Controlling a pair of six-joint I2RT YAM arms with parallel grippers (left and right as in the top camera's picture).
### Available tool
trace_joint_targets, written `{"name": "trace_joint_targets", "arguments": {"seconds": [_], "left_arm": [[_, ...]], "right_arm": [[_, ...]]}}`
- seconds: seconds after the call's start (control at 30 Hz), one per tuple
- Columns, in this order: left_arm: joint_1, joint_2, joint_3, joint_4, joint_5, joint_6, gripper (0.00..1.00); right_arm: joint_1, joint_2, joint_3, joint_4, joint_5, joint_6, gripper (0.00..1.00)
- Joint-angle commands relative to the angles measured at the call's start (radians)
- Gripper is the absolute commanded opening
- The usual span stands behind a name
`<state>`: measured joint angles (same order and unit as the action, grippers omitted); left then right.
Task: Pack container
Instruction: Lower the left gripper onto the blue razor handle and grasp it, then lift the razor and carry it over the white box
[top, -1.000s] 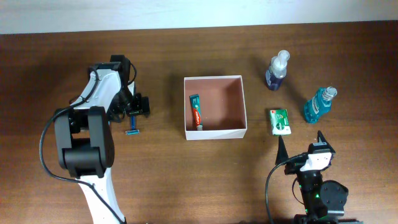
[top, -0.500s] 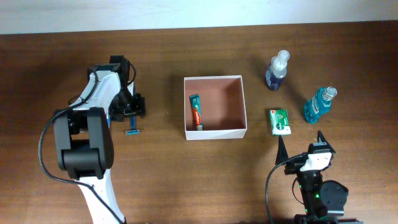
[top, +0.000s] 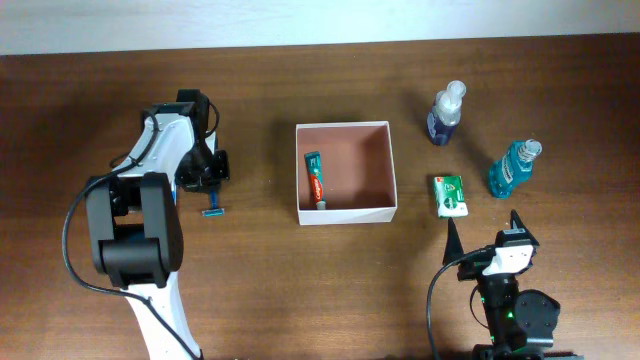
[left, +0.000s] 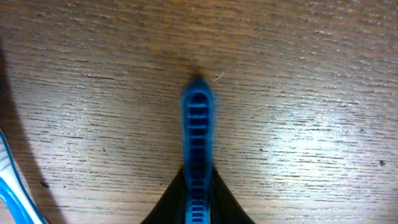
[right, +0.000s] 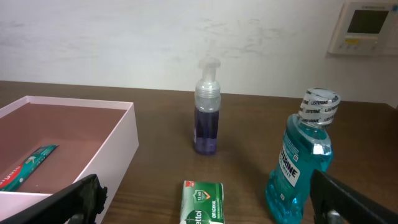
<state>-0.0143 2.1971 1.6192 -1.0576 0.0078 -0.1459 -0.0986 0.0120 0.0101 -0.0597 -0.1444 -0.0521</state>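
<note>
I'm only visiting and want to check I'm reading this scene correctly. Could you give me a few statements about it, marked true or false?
1. A toothpaste tube lies inside the container. True.
2. The mouthwash bottle is packed in the container. False: it stands on the table, to the right of the container.
3. The left hand is at the blue razor. True: its fingers close on the handle.
4. The right hand holds the green box. False: that hand is open and empty, and the box lies on the table.
</note>
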Motion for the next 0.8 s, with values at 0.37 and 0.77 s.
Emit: {"name": "trace_joint_targets", "arguments": {"seconds": [0.37, 0.77], "left_arm": [[0.004, -0.004, 0.121, -0.126, 0.023, 0.005, 0.07], [-0.093, -0.005, 0.48, -0.396, 0.136, 0.001, 0.03]], "right_arm": [[-0.008, -0.008, -0.005, -0.005, -0.003, 0.004, 0.98], [-0.008, -0.008, -0.005, -0.005, -0.002, 0.004, 0.98]]}}
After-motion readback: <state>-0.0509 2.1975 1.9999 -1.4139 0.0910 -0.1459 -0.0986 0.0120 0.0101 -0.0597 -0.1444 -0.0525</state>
